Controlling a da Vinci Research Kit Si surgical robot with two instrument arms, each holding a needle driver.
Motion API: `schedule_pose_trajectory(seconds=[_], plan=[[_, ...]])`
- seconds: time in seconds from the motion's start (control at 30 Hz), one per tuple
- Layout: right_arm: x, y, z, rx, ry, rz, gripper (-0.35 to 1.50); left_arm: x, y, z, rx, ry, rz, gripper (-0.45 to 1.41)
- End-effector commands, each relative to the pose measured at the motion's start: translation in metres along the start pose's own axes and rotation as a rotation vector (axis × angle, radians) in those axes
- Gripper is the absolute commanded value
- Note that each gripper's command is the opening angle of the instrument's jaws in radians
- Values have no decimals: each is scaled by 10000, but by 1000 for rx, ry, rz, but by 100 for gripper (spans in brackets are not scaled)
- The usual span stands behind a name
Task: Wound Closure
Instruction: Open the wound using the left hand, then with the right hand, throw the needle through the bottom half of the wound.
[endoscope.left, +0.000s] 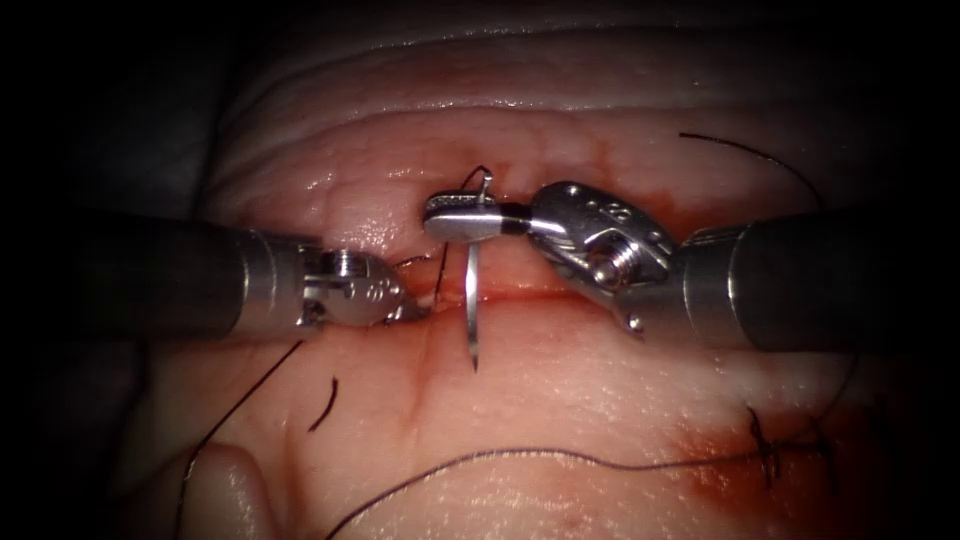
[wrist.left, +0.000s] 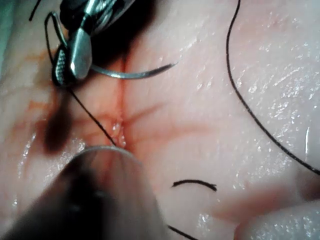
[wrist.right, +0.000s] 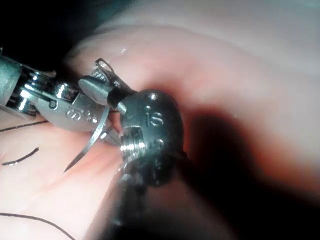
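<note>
My right tool (endoscope.left: 462, 217) is bright silver with a black neck, its shaft dark grey. My left tool (endoscope.left: 405, 305) is silver too, stamped with small digits. The needle (endoscope.left: 472, 300) gleams steel-white. The thread (endoscope.left: 560, 455) is near black. The tissue (endoscope.left: 560, 385) is pale pink with creamy fat bands, stained by red fluid (endoscope.left: 720, 470) along the cut (endoscope.left: 520, 295).

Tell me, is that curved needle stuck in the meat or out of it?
Out. The right tool grips the needle near its thread end, its point bare above the tissue.
</note>
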Motion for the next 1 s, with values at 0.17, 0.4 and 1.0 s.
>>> schedule_pose_trajectory(seconds=[0.17, 0.4, 1.0], plan=[[-22, 22, 9, -22, 17, -111, -35, 4, -1, -3, -7, 8, -11, 10], [-33, 25, 13, -40, 59, -252, -35, 3, -1, -4, -11, 12, -33, 36], [-76, 14, 25, -68, 65, -617, -35, 4, 4, -6, -8, 20, -44, 34]])
